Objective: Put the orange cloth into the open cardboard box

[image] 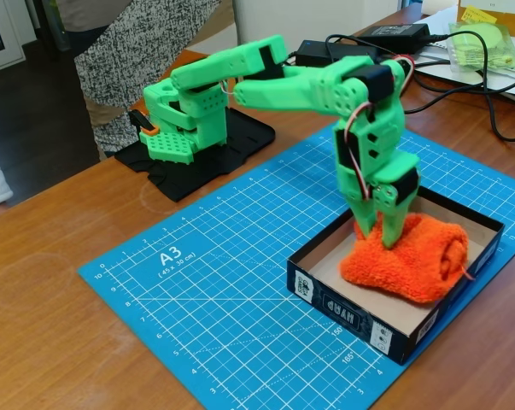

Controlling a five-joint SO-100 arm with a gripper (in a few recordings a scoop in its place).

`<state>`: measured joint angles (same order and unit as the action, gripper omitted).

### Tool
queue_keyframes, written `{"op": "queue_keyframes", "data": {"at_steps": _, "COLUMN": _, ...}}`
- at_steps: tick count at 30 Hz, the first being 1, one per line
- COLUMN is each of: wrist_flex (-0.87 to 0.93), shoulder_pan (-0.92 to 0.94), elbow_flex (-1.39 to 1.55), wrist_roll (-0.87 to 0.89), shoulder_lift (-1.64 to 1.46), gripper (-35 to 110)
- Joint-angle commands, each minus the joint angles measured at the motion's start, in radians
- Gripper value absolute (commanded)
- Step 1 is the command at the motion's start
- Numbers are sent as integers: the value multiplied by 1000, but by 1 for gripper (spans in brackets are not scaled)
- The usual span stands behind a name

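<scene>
Orange cloth [408,254] lies inside the open cardboard box [342,309] at the blue cutting mat's [197,290] right edge, w/ green gripper [378,224] jaws slightly apart, apparently pinching its left end; risk: terry snags a finger on lift-out, dragging cloth over box rim.

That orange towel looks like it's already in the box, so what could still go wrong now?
The gripper presses its fingers into the orange cloth, so when the arm lifts, the fluffy loops may cling and drag the cloth back out. A loose thread at the cloth's right end could also catch. The cloth bulges above the rim of the open cardboard box, so a sideways pull might roll it over the low wall.
</scene>
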<state>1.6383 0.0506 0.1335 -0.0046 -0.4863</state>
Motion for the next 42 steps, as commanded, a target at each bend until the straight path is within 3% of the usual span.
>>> {"op": "queue_keyframes", "data": {"at_steps": 1, "wrist_flex": 15, "shoulder_pan": 18, "elbow_flex": -67, "wrist_roll": 0, "shoulder_lift": 3, "gripper": 11}}
{"op": "queue_keyframes", "data": {"at_steps": 3, "wrist_flex": 15, "shoulder_pan": 18, "elbow_flex": -69, "wrist_roll": -9, "shoulder_lift": -2, "gripper": 32}}
{"op": "queue_keyframes", "data": {"at_steps": 4, "wrist_flex": 15, "shoulder_pan": 21, "elbow_flex": -69, "wrist_roll": -3, "shoulder_lift": -9, "gripper": 35}}
{"op": "queue_keyframes", "data": {"at_steps": 12, "wrist_flex": 17, "shoulder_pan": 31, "elbow_flex": 130, "wrist_roll": 20, "shoulder_lift": -199, "gripper": 47}}
{"op": "queue_keyframes", "data": {"at_steps": 19, "wrist_flex": 17, "shoulder_pan": 18, "elbow_flex": 454, "wrist_roll": 44, "shoulder_lift": -574, "gripper": 48}}
{"op": "queue_keyframes", "data": {"at_steps": 24, "wrist_flex": 17, "shoulder_pan": -3, "elbow_flex": 709, "wrist_roll": 51, "shoulder_lift": -951, "gripper": 48}}
{"op": "queue_keyframes", "data": {"at_steps": 33, "wrist_flex": 3, "shoulder_pan": -109, "elbow_flex": 1239, "wrist_roll": 107, "shoulder_lift": -1921, "gripper": 48}}
{"op": "queue_keyframes", "data": {"at_steps": 39, "wrist_flex": -235, "shoulder_pan": -66, "elbow_flex": 1907, "wrist_roll": 46, "shoulder_lift": -2583, "gripper": 47}}
{"op": "queue_keyframes", "data": {"at_steps": 42, "wrist_flex": -344, "shoulder_pan": 34, "elbow_flex": 2121, "wrist_roll": -9, "shoulder_lift": -2743, "gripper": 47}}
